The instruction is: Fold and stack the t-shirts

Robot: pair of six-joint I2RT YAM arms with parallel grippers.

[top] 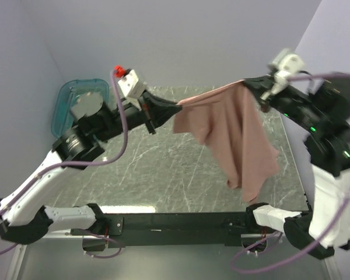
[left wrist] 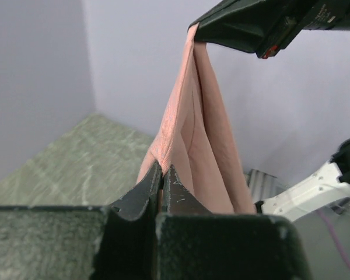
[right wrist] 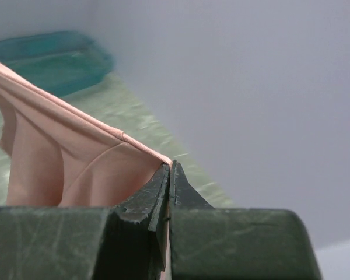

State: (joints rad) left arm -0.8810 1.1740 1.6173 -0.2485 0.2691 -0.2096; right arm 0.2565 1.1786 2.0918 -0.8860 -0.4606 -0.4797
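- The pink shirt (top: 233, 134) is up in the air over the table (top: 134, 169), stretched between the two grippers.
- Its top edge runs tight from one gripper to the other. The rest hangs down in folds.
- You cannot tell if its low end touches the table.
- The left gripper (top: 176, 108) is pinched tight on one end of the top edge.
- The right gripper (top: 249, 84) is pinched tight on the other end.
- A teal tray (top: 64, 102) sits at the far left, well apart from the shirt.

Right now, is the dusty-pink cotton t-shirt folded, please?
Not folded: the dusty-pink t-shirt hangs between the left gripper and right gripper, above the table.
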